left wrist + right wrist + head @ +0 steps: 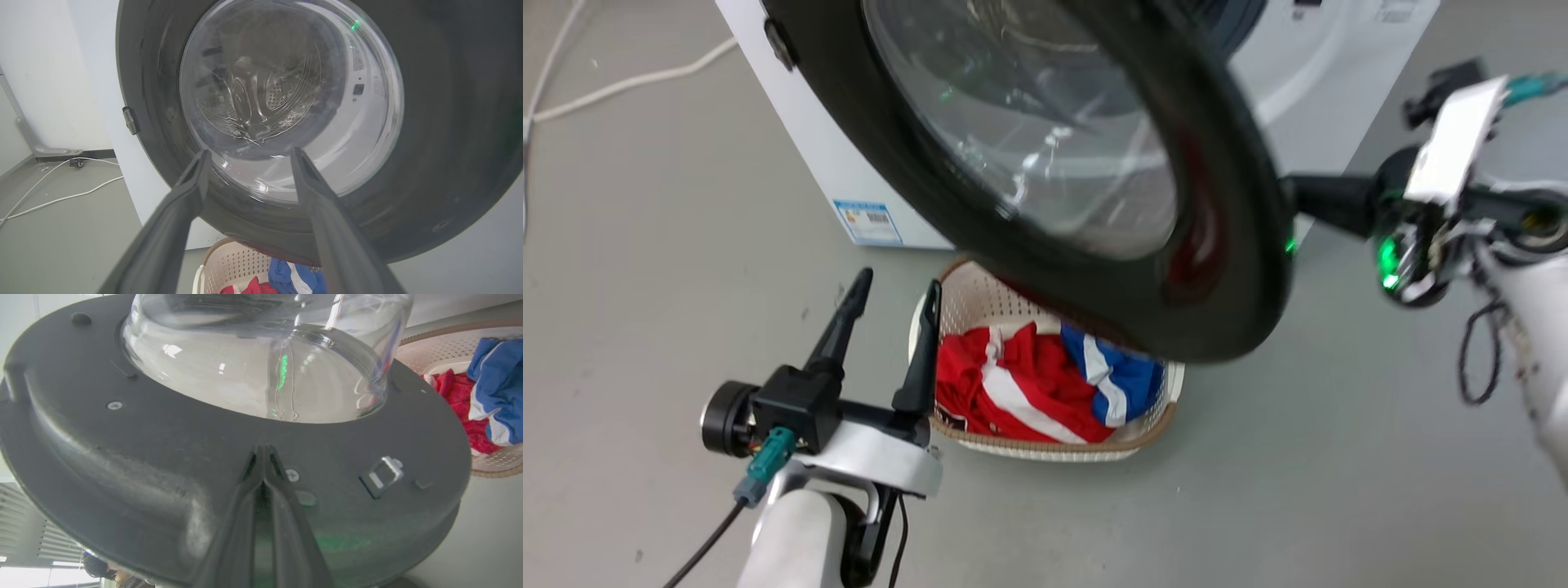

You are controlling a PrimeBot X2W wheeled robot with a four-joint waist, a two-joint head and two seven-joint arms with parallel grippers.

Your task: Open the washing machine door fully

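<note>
The washing machine door [1233,245], a glossy black disc with a clear glass bowl, stands swung out from the white washing machine [800,139]. My right gripper [1297,196] is shut, and its tips rest against the door's dark inner face [122,449], a little left of the metal latch [382,475]. Nothing is held between the fingers, as the right wrist view shows my right gripper [263,451]. My left gripper [897,284] is open at the lower left, in front of the door's outer face [449,143] and apart from it. Seen along the left wrist, my left gripper [247,153] holds nothing.
A pale laundry basket [1156,425] with red, white and blue clothes sits on the grey floor under the door, just right of my left fingers. White cables [629,82] lie on the floor at the far left. A blue label [870,222] marks the machine's lower front.
</note>
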